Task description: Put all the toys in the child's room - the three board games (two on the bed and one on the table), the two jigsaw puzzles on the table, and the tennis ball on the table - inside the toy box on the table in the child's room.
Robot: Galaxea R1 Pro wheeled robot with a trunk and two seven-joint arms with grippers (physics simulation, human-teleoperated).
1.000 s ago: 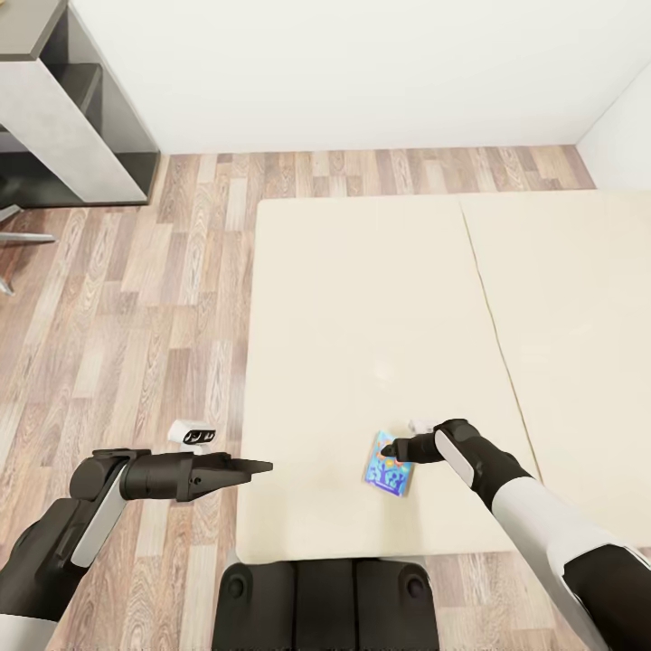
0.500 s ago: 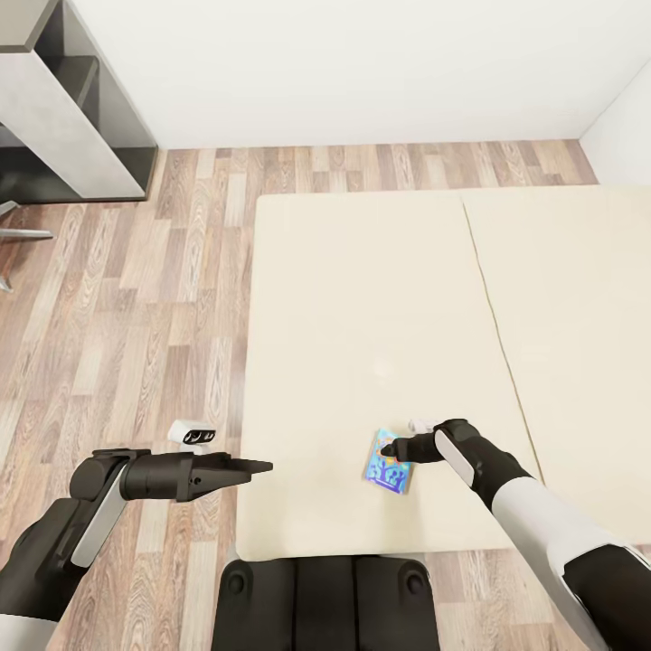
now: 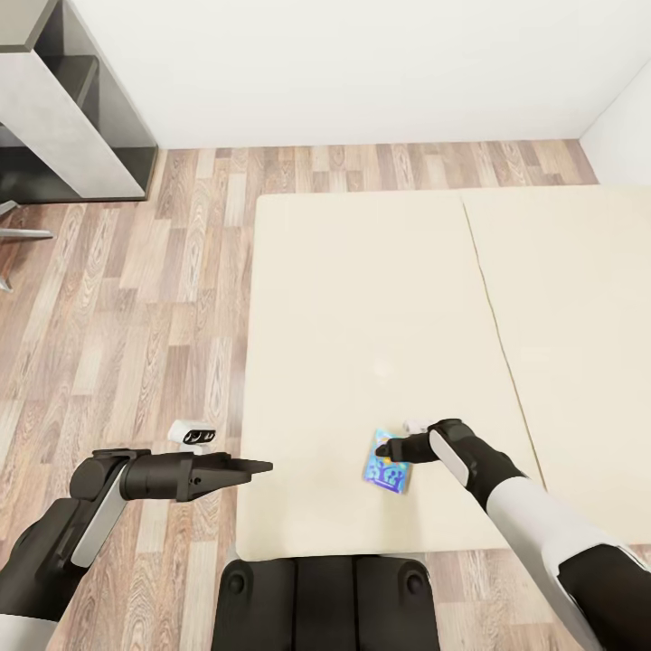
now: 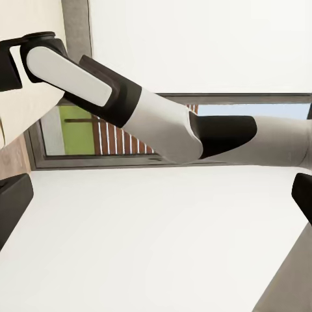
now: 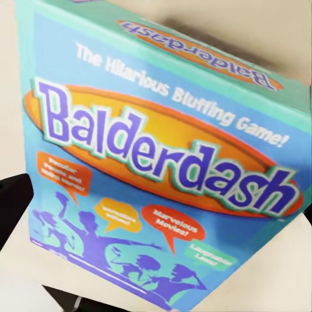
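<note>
White-walled room, wood-plank floor, robot parked at the near edge of the cream bed. Light-blue board game lies on the bed near that near edge, tilted a bit. Right gripper is right at the box's far end, touching or just off it; can't tell from the head view or the right wrist view whether the jaws are open or clamped on it. The box doesn't look lifted, so my read is pre-grasp or just gripping. Lid in the right wrist view reads "Balderdash", "The Hilarious Bluffing Game!", plus speech bubbles, one reading "Marvelous Movies!"; the rest are too small to read. Left gripper hangs beside the bed's left edge over the floor, well apart from the box, fingers wide open with nothing between them; the left wrist view mostly catches the right forearm. Grey shelf unit stands by the far wall, well away from the bed. Progress guess: this game isn't boxed yet; toy box and other toys unverified.
</note>
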